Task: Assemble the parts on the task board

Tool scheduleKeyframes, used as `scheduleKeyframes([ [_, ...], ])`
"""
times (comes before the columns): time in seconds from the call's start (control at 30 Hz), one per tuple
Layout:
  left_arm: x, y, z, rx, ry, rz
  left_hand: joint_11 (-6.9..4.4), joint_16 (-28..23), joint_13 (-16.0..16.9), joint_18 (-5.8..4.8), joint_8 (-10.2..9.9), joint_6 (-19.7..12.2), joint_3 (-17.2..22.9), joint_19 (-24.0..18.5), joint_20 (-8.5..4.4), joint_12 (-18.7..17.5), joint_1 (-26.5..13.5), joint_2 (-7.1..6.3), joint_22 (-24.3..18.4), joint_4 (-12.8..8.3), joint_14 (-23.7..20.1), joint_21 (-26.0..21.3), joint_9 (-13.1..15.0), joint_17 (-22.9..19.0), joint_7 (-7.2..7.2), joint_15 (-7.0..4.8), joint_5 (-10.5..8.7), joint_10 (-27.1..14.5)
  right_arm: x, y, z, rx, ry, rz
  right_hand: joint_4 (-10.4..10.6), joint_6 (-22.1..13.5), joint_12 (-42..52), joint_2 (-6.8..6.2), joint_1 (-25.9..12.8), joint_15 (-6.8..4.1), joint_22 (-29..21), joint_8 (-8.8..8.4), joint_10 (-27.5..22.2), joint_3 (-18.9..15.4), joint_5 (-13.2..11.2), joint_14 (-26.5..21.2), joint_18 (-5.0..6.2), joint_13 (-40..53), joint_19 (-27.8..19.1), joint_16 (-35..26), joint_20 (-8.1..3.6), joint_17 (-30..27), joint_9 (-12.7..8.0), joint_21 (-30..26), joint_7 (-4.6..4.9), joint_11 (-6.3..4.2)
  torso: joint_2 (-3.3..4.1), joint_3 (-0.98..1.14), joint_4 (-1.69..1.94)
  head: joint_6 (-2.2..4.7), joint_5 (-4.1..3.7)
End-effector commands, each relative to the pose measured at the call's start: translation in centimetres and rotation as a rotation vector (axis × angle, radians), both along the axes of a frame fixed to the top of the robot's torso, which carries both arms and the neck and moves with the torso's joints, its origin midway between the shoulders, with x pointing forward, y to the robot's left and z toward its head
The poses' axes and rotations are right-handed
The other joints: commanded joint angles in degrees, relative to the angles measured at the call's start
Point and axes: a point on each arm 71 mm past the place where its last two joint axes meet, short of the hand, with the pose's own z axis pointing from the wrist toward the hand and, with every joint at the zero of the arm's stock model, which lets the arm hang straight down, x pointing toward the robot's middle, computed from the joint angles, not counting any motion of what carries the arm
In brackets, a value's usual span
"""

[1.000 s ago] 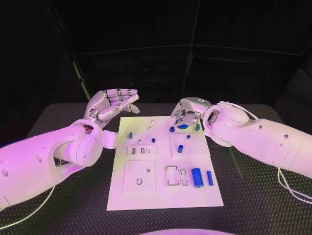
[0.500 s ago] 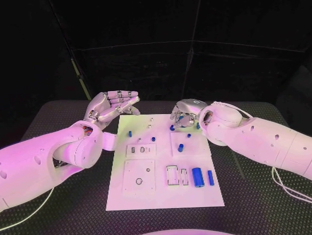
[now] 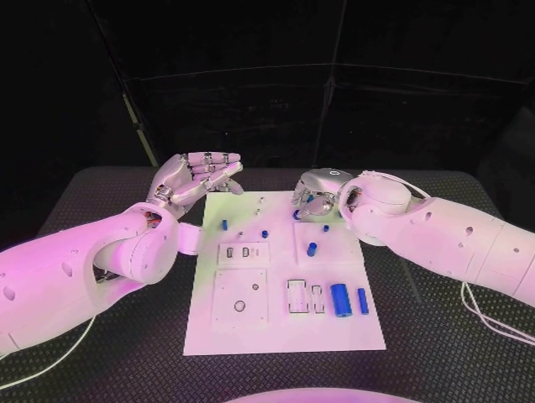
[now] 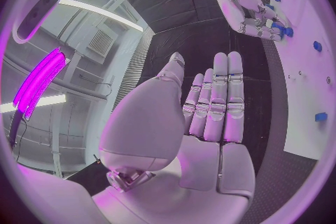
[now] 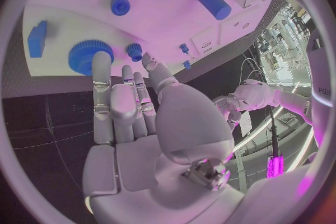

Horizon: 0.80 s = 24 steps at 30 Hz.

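The white task board point(image 3: 280, 332) lies in the middle of the table. On it are two blue cylinders point(image 3: 338, 299) near its front right and several small blue parts point(image 3: 312, 248) further back. My right hand point(image 3: 316, 191) hovers over the board's far right end with its fingers partly curled. In the right wrist view one fingertip point(image 5: 102, 61) lies at the edge of a blue gear point(image 5: 80, 56), and the right hand point(image 5: 133, 112) holds nothing. My left hand point(image 3: 201, 176) is raised with its palm sideways beyond the board's far left corner, fingers together and empty point(image 4: 210, 106).
Black table surface point(image 3: 97, 210) surrounds the board on all sides. White cables point(image 3: 497, 323) trail from the right arm over the table at the right. Square recesses point(image 3: 239, 254) and a rectangular slot point(image 3: 296, 298) mark the board's middle and front.
My right hand has edged slightly left over the board's far end and now covers more of the blue gear. The left hand keeps its raised, open pose.
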Motion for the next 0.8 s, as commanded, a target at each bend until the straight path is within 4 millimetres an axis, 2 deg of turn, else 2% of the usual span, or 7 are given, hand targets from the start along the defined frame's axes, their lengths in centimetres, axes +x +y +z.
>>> scheduleKeyframes([
  [0.03,-0.04,-0.24,0.13,-0.003,-0.005,-0.018,0.27,0.2,-0.1,0.14,-0.2,0.2,-0.2,0.3,-0.04,-0.4,0.0,0.61,0.1,-0.2,0.0,0.2,-0.1,0.1,0.11,0.11,0.08,0.2,0.07,0.14,-0.06,-0.02,0.012,0.01,0.0,0.7,0.3,0.44,-0.1,-0.03,1.2,-0.02,0.7,0.8,-0.1,1.7,0.49,0.0,0.8,0.9,-0.02,0.9,0.1,1.0,-0.04,-0.11,0.08,0.04,-0.04,-0.27,0.04],
  [0.4,-0.05,-0.13,0.11,-0.001,-0.003,-0.018,0.31,0.2,-0.1,0.13,-0.3,0.2,-0.2,0.3,-0.03,-0.5,0.0,0.73,0.2,-0.2,-0.1,0.3,-0.1,0.2,0.16,0.14,0.08,0.2,0.16,0.49,-0.4,-0.034,0.036,0.016,-0.1,2.3,0.4,0.6,-0.3,-0.14,4.3,0.17,1.9,3.8,-0.8,1.8,0.14,-0.2,1.4,3.4,0.0,3.6,0.1,3.8,0.02,-0.24,0.28,0.08,-0.05,-0.44,0.17],
  [0.63,-0.05,-0.07,0.11,-0.001,-0.002,-0.018,0.32,0.2,-0.1,0.13,-0.4,0.2,-0.2,0.2,-0.02,-0.6,0.0,0.77,0.2,-0.2,-0.1,0.4,-0.1,0.3,0.17,0.15,0.08,0.2,0.29,0.5,-0.6,-0.042,0.045,0.014,-0.1,2.7,0.4,0.45,-0.4,-0.2,4.9,0.2,2.1,4.7,-0.7,1.7,0.09,-0.2,1.4,3.8,0.0,3.9,0.1,4.4,-0.03,-0.34,0.44,0.02,-0.03,-0.85,0.18],
  [0.8,-0.02,-0.07,0.09,-0.001,-0.001,-0.019,0.33,0.3,-0.1,0.12,-0.4,0.3,-0.2,0.2,-0.02,-0.6,-0.1,0.9,0.2,-0.2,-0.1,0.4,-0.1,0.4,0.18,0.16,0.08,0.2,0.38,0.49,-0.69,-0.043,0.047,0.012,0.0,3.0,0.4,0.33,-0.5,-0.27,5.6,0.16,2.3,5.7,-0.5,1.7,-0.01,-0.2,1.5,4.2,0.04,4.3,0.1,5.0,-0.06,-0.35,0.45,0.06,-0.03,-1.19,0.16],
])
